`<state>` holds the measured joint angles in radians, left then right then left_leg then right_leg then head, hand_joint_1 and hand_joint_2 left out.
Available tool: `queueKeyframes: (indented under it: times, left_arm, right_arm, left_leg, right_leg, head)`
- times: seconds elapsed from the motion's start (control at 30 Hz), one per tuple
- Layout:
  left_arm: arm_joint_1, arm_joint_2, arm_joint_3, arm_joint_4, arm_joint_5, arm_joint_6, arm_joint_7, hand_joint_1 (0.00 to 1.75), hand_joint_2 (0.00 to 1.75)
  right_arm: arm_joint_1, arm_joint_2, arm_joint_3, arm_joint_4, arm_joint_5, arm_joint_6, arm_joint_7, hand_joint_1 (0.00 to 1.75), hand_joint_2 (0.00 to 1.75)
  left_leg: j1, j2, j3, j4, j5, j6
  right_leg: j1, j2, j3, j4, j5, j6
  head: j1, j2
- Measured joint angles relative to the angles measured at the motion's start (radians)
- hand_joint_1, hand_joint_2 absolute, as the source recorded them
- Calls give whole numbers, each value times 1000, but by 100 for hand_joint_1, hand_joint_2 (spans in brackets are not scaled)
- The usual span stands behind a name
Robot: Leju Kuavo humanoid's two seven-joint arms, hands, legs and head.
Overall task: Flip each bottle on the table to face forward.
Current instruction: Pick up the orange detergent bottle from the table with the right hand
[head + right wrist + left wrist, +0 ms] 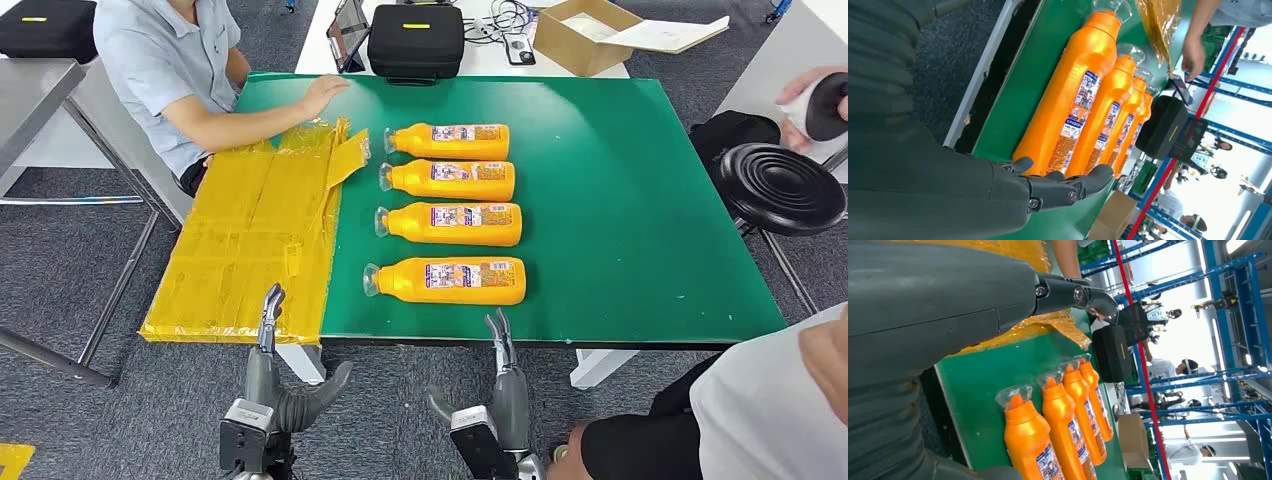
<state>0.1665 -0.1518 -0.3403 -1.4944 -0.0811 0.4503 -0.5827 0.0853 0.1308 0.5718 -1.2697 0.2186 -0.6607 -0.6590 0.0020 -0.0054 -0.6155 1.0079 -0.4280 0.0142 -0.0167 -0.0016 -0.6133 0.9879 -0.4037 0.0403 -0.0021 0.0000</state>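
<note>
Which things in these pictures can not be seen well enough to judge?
- Label text on the bottles: too small in the head view.
- Undersides of the bottles: hidden against the table.
- Left hand, right hand: palms face away; wrist views cut most fingers off.

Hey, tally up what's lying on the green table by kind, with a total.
Orange plastic bottles lying on their sides: 4
Yellow crinkled plastic sheet: 1
Total: 5
</note>
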Motion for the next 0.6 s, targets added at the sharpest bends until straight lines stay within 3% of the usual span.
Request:
queueKeyframes:
  times: [0.27,0.6]
  left_arm:
    - [-8,0,-3,4,8,-5,-8,0,175]
    - [-74,2,-87,89,-1,-64,-23,0,175]
  right_arm:
    - [-7,-4,-4,6,50,5,29,0,175]
    - [-156,-64,-159,117,392,67,202,0,175]
  left_leg:
    - [0,0,0,0,0,0]
    - [-2,0,0,1,2,2]
  right_leg:
    - [0,0,0,0,0,0]
    - [-1,0,1,0,1,1]
  head:
    - [0,0]
    - [0,0]
